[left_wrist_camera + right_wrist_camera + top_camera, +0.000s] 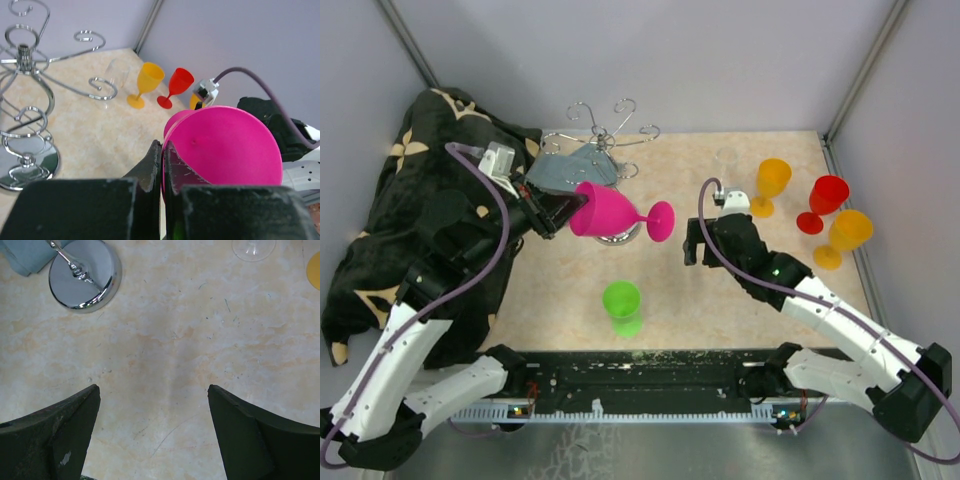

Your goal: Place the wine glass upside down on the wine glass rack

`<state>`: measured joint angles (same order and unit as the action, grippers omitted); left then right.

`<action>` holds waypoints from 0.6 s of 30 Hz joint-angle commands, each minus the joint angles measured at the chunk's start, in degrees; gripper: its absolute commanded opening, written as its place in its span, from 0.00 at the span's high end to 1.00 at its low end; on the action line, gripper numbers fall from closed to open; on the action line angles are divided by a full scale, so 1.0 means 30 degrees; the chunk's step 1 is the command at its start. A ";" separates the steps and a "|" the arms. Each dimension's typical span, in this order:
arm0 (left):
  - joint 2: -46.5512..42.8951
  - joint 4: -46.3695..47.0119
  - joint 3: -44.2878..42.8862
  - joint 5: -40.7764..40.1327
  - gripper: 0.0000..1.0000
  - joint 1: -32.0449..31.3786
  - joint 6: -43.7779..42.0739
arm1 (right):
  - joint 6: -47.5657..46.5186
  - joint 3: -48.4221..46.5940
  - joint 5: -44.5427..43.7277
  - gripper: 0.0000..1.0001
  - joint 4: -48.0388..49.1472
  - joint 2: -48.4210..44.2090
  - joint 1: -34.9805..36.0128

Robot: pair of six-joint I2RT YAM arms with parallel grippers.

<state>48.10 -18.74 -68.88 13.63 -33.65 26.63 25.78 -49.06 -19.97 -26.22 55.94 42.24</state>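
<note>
Wine glass [603,211]: opaque magenta plastic with a wide bowl, short stem and round foot. It is off the surface [720,300], lying sideways in the air with the foot pointing right. In the top view it sits over the round base of the wine glass rack [30,162], nearer than the curled loops, and is not on any arm.

Left end effector [162,150]: fingers together, pinching the bowl's rim. Right end effector [152,390]: fingers wide apart, nothing between them, above bare surface just right of the rack base.

Counts:
- 1 magenta glass
- 1 silver wire rack
- 2 orange glasses [772,180] [848,232]
- 1 red glass [827,197]
- 1 green cup [621,300]
- 1 clear glass [115,75], faint
- 1 grey cloth [565,172] at the rack
- 1 black patterned blanket [380,230] on the left
</note>
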 commanded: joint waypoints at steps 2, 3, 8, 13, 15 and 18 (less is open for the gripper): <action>0.1349 0.1268 -0.2262 0.0463 1.00 -0.0034 -0.0962 | 0.0214 -0.0024 -0.0552 0.12 0.0580 -0.0756 0.0071; 0.1730 0.1403 -0.2619 0.0522 1.00 -0.0012 -0.1095 | 0.0224 -0.0024 -0.0530 0.12 0.0553 -0.0811 0.0078; 0.3889 0.1822 -0.4936 0.1096 1.00 0.0495 -0.2065 | 0.0225 0.0001 -0.0571 0.12 0.0429 -0.1183 0.0078; 0.6134 0.3101 -0.7315 0.4171 1.00 0.3654 -0.1355 | 0.0181 0.0034 -0.0480 0.12 0.0215 -0.1622 0.0071; 0.6918 0.4535 -0.7665 0.5992 1.00 0.5415 -0.0004 | 0.0177 0.0034 -0.0513 0.12 0.0097 -0.1756 0.0072; 0.7909 0.6343 -0.7931 0.7832 1.00 0.6743 0.1366 | 0.0143 -0.0044 -0.0551 0.12 0.0046 -0.1987 0.0071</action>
<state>69.38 -9.61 -90.30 26.68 -17.91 24.75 25.78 -48.73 -20.36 -26.85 51.99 42.24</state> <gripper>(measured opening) 0.015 0.885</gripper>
